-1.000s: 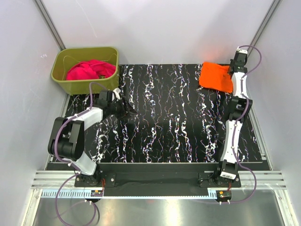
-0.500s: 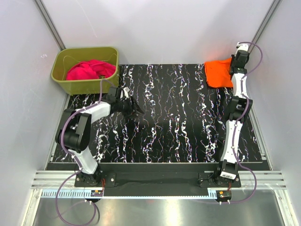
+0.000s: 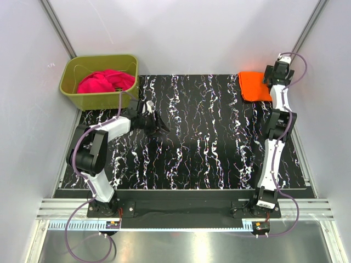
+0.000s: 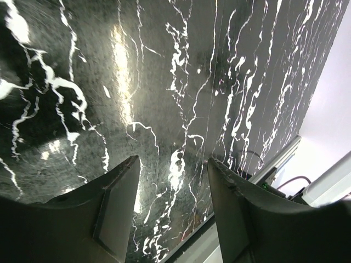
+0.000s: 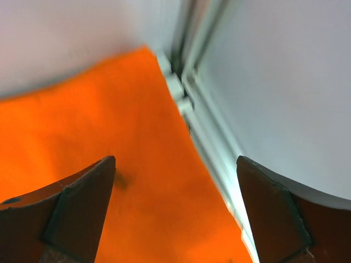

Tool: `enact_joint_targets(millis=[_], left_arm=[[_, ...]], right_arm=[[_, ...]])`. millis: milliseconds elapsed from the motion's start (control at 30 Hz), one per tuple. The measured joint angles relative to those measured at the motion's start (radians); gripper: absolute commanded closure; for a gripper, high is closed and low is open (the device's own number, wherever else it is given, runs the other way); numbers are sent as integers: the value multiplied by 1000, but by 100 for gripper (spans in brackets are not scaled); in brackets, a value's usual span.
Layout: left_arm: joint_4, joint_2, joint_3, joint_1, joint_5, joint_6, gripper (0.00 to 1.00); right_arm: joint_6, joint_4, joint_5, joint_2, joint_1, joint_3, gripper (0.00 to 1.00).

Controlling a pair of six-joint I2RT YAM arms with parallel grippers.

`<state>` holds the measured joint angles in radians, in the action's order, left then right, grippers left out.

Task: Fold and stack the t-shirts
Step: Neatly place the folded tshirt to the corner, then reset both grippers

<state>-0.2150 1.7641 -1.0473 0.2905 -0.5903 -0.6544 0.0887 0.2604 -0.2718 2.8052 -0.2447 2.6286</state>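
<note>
Up at the far right corner, the right gripper [image 3: 272,74] has its jaws spread wide with nothing between them. In the right wrist view, the right gripper [image 5: 175,159] shows its two fingers standing well apart over bright cloth. That cloth is the orange t-shirt [image 3: 254,86], lying as a compact, roughly square packet on the table [image 3: 208,137], tight against the corner rail. From the wrist, the orange t-shirt [image 5: 82,126] looks smooth and flat. Whether the fingertips touch it or hang just above it cannot be told from this close, blurred view.

Across the table, the left gripper [image 3: 156,123] hovers low over the bare marbled surface. The left wrist view puts the left gripper [image 4: 173,164] partly open, with only tabletop showing between its fingers, so it holds nothing either.

Further out, the magenta t-shirt [image 3: 104,82] lies crumpled inside the olive-green tub [image 3: 88,98] at the far left corner, well apart from the orange one.

As I read it, the orange shirt is folded and set down, so the first half of the job looks done. The magenta one comes next. That calls for the left arm, which is near the tub, to reach over the rim, pinch a fold of cloth and draw it onto the open table. It must then be spread, folded and laid on top of the orange packet.
</note>
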Motion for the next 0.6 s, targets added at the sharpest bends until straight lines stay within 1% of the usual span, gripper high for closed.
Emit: enact_joint_targets(millis=[167, 267, 367, 467, 533, 600], left_arm=[[-4, -37, 14, 14, -9, 0, 39], [0, -100, 43, 33, -13, 0, 34], [23, -189, 100, 62, -15, -16, 32], [97, -314, 226, 82, -22, -74, 30], [149, -413, 341, 81, -28, -137, 26], [190, -521, 459, 79, -35, -204, 23]], right_arm=[[-82, 145, -29, -170, 25, -185, 0], [-139, 200, -24, -341, 68, -357, 0], [-232, 208, 13, -542, 135, -545, 0], [-361, 190, 135, -749, 189, -770, 0], [-465, 151, 265, -875, 206, -938, 0], [-570, 138, 388, -968, 202, -1094, 0]])
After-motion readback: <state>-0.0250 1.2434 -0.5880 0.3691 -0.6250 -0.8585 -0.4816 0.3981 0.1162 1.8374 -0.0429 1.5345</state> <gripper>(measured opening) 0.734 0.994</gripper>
